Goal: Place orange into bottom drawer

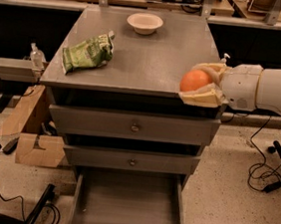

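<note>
The orange [196,81] is held between the cream fingers [204,96] of my gripper [199,83], which is shut on it. The gripper reaches in from the right on a white arm [263,89] and holds the fruit at the front right corner of the grey cabinet top [141,54], just above its edge. The bottom drawer [126,207] is pulled out open below, a long grey tray with a bare floor, well below and to the left of the orange.
A green snack bag [88,53] lies on the left of the cabinet top and a cream bowl [145,22] at the back. Two shut upper drawers [134,127] with knobs face front. Cardboard boxes [32,137] and cables sit on the floor at left.
</note>
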`<state>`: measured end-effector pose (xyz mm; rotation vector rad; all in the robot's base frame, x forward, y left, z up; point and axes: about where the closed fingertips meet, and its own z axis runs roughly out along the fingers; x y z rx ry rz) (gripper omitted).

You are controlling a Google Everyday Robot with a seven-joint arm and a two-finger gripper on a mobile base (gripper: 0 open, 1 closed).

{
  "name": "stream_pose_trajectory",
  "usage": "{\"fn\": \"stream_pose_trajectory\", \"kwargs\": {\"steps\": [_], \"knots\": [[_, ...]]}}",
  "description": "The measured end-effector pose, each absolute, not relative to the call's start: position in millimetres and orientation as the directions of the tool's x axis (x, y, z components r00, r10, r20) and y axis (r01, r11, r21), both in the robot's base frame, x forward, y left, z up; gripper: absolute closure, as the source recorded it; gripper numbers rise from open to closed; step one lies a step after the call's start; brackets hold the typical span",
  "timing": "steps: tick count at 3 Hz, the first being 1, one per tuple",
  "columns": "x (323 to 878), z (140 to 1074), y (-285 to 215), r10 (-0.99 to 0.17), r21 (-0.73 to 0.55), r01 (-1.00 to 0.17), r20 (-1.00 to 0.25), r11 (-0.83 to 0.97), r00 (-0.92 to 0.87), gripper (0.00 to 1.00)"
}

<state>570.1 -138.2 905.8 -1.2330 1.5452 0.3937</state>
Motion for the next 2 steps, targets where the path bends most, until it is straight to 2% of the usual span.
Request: {"fn": "stream_pose_trajectory", "kwargs": {"steps": [2], "knots": [[565.7,873.5,-132.2,-0.459,-0.303,-0.842,-0.885,0.447,0.075,1.00]]}}
